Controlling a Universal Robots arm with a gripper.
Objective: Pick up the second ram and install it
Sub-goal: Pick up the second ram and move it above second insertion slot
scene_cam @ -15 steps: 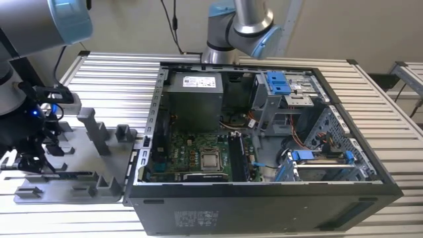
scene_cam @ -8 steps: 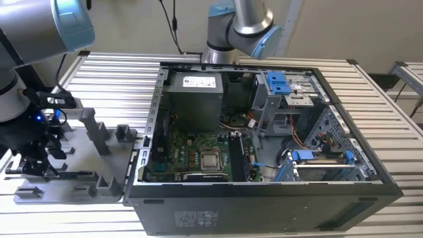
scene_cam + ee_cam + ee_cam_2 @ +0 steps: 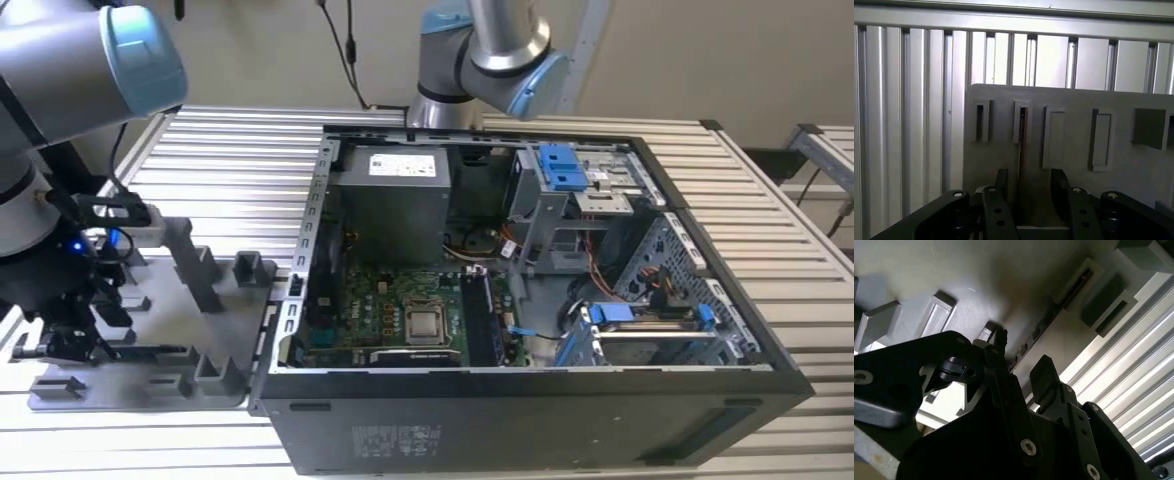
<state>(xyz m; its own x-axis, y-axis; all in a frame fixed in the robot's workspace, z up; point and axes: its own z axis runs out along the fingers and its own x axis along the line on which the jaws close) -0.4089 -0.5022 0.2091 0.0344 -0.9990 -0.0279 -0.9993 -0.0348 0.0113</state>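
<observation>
As jaws flank second ram [image 3: 1020, 145], end hidden

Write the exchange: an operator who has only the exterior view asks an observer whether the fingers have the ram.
Operator: I see the arm down at the holder. Where is the ram?
Observer: In the first wrist view the ram stands on edge in a slot of the holder.
Operator: And the fingers?
Observer: In the first wrist view the fingers are open, one on each side of the ram, not clamped on it.
</observation>
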